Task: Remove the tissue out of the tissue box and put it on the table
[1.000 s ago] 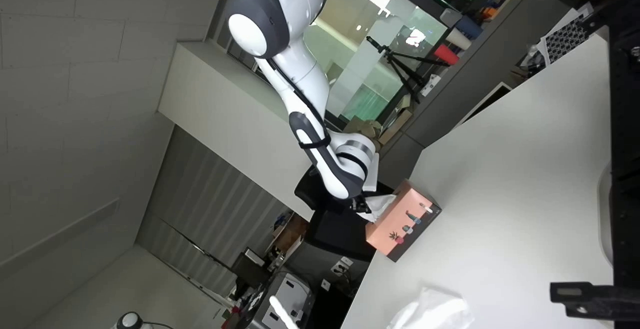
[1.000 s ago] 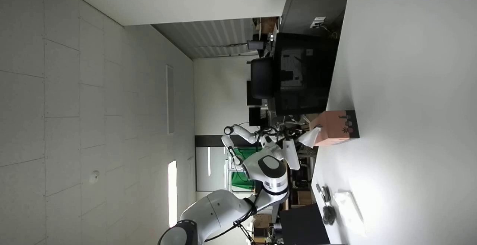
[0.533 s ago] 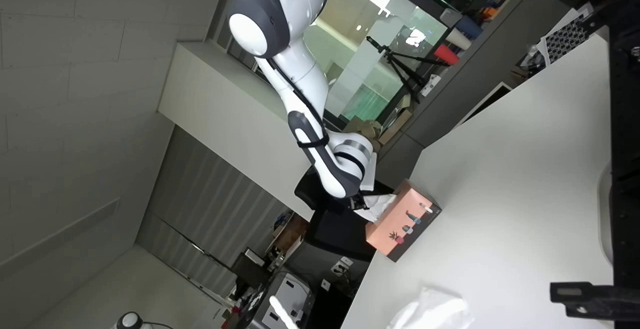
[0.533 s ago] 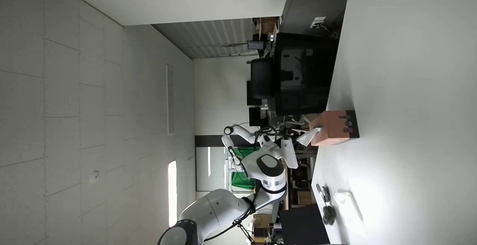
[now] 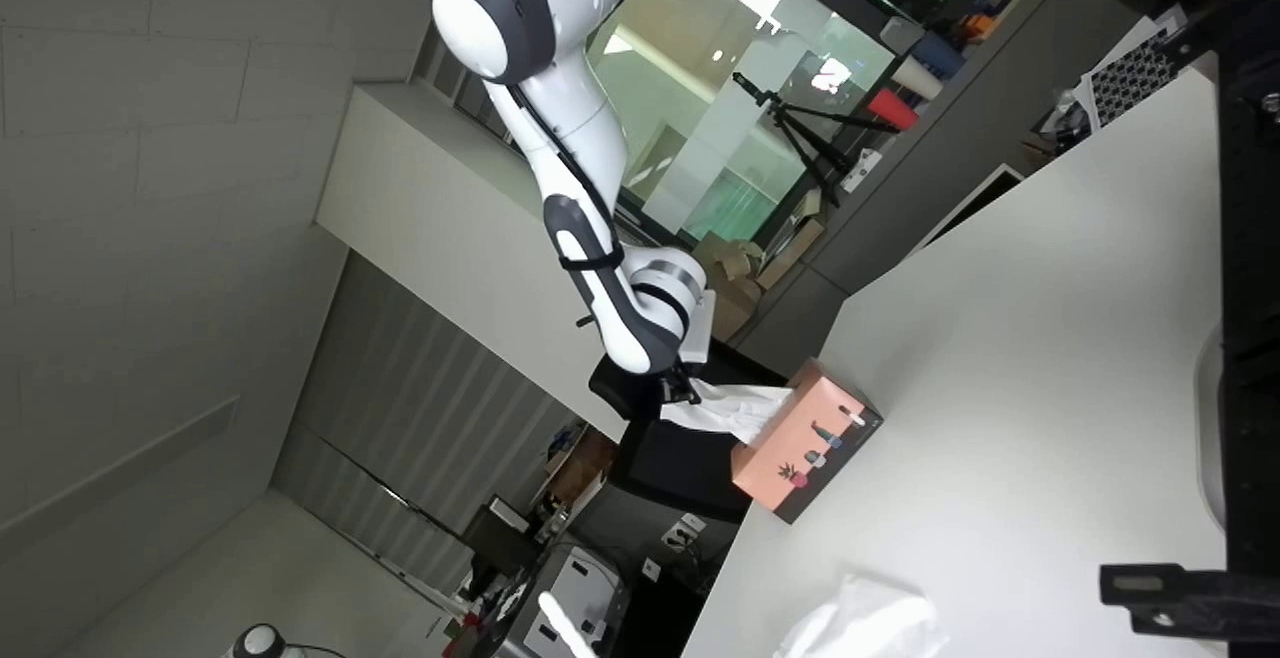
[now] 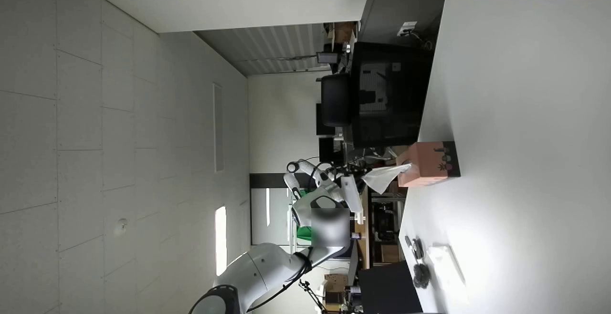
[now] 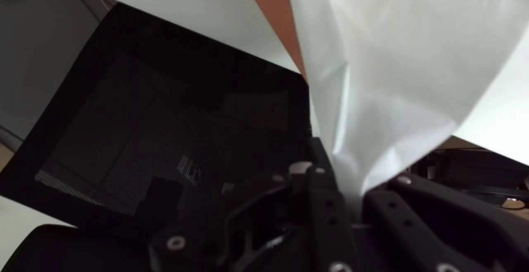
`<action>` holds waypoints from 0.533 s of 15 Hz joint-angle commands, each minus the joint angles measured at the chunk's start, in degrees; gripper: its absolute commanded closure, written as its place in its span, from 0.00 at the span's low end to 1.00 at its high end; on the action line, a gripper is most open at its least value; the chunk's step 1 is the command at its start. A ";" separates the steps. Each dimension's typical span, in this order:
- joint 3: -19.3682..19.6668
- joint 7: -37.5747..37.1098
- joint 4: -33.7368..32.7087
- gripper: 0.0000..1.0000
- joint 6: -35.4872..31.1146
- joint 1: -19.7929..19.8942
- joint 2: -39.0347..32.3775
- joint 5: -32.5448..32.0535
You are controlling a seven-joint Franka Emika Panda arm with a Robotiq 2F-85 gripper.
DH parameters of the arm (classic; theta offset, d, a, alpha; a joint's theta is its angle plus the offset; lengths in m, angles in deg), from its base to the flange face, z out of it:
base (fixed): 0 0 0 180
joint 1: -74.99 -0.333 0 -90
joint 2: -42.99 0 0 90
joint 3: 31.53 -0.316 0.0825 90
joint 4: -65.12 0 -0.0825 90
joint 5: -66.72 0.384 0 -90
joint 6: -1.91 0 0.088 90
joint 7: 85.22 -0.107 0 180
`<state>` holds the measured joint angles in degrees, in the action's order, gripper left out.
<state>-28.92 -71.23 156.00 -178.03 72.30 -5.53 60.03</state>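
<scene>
The orange tissue box with a dark lower band stands on the white table near its edge in both exterior views (image 5: 812, 443) (image 6: 426, 163). A white tissue (image 5: 735, 410) stretches from its opening to my gripper (image 5: 684, 390), also in an exterior view (image 6: 382, 178). In the wrist view the tissue (image 7: 396, 65) narrows to a pinch between the fingers of my gripper (image 7: 351, 189). The gripper is shut on it. The far end of the tissue is still at the box opening. An orange strip of the box (image 7: 277, 15) shows behind it.
A white crumpled sheet lies on the table (image 5: 1020, 358), seen in one exterior view (image 5: 865, 623) (image 6: 446, 268). Small dark items (image 6: 421, 275) lie beside a flat white thing. A black chair (image 6: 389, 99) stands beyond the table edge near the box. A black frame (image 5: 1250, 338) runs along the table's side.
My gripper has moved away from the box opening, with the tissue held. A longer stretch of tissue now shows between the box and the gripper. The box has stayed in place.
</scene>
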 commanded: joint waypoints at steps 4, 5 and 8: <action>-6.58 2.18 2.31 1.00 3.37 4.11 7.77 -2.87; -8.38 4.21 2.79 1.00 3.78 4.98 8.75 -1.56; -15.65 8.32 4.20 1.00 4.66 9.26 10.81 -0.83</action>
<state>-38.11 -66.59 156.77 -174.84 77.18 1.71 58.81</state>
